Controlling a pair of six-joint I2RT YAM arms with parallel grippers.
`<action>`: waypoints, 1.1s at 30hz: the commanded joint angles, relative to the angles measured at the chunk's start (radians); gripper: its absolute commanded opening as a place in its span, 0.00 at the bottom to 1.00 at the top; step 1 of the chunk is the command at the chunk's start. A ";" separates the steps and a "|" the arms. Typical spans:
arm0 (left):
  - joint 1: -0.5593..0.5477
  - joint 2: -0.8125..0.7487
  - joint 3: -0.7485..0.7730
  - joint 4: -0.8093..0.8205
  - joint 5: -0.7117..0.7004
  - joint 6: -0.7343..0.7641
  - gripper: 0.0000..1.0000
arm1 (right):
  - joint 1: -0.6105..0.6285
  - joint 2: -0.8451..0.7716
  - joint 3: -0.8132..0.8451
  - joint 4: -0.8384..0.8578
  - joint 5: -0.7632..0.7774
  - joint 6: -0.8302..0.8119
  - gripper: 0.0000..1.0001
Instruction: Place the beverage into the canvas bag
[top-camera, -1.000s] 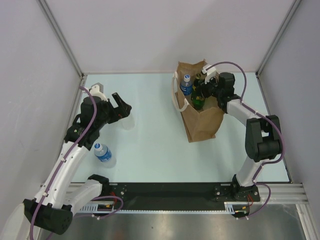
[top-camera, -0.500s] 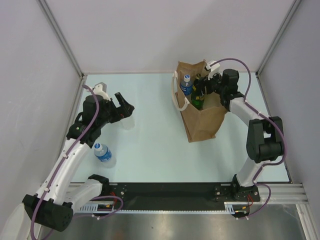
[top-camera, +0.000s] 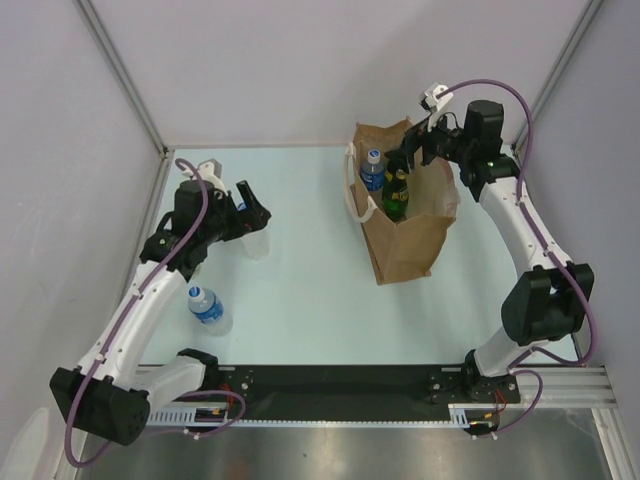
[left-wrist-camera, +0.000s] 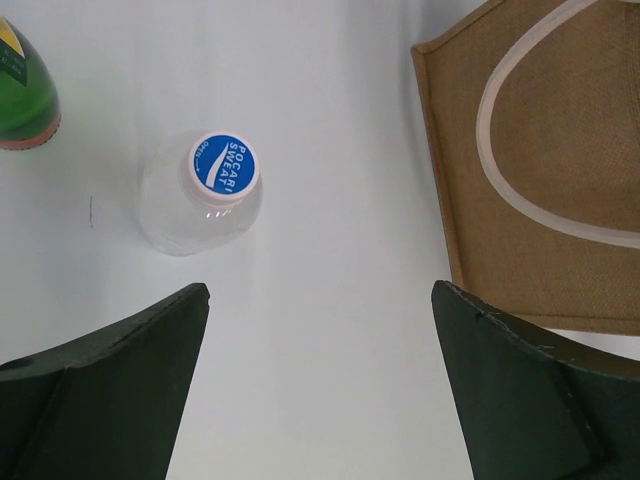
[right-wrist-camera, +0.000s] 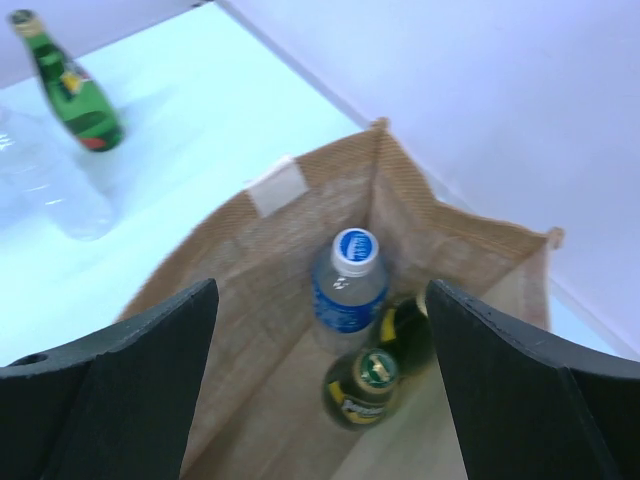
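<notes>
The tan canvas bag (top-camera: 405, 250) stands upright at the back right with its white handle toward the left. Inside it stand a blue-capped water bottle (right-wrist-camera: 350, 277) and two green glass bottles (right-wrist-camera: 366, 388). My right gripper (top-camera: 421, 150) hovers open above the bag's far rim, with nothing between its fingers (right-wrist-camera: 322, 290). My left gripper (top-camera: 251, 208) is open over a clear blue-capped bottle (left-wrist-camera: 218, 180) standing on the table; in the left wrist view that bottle sits beyond the fingertips. The bag's side (left-wrist-camera: 540, 190) shows at the right of that view.
Another water bottle (top-camera: 208, 308) stands near the left arm's lower link. A green glass bottle (left-wrist-camera: 20, 95) stands on the table left of the clear one, and also shows in the right wrist view (right-wrist-camera: 72, 88). White walls enclose the table on three sides.
My right gripper opened and rose up and back out of the bag, leaving a green bottle inside. The left gripper shifted slightly toward the back, still open.
</notes>
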 joint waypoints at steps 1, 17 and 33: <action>-0.010 0.050 0.093 -0.028 -0.029 0.038 0.99 | -0.003 -0.029 0.070 -0.154 -0.147 0.001 0.91; -0.059 0.358 0.360 -0.258 -0.346 0.076 0.80 | 0.005 -0.052 0.040 -0.167 -0.174 0.056 0.90; -0.059 0.460 0.404 -0.288 -0.368 0.094 0.56 | 0.004 -0.061 0.015 -0.179 -0.164 0.048 0.90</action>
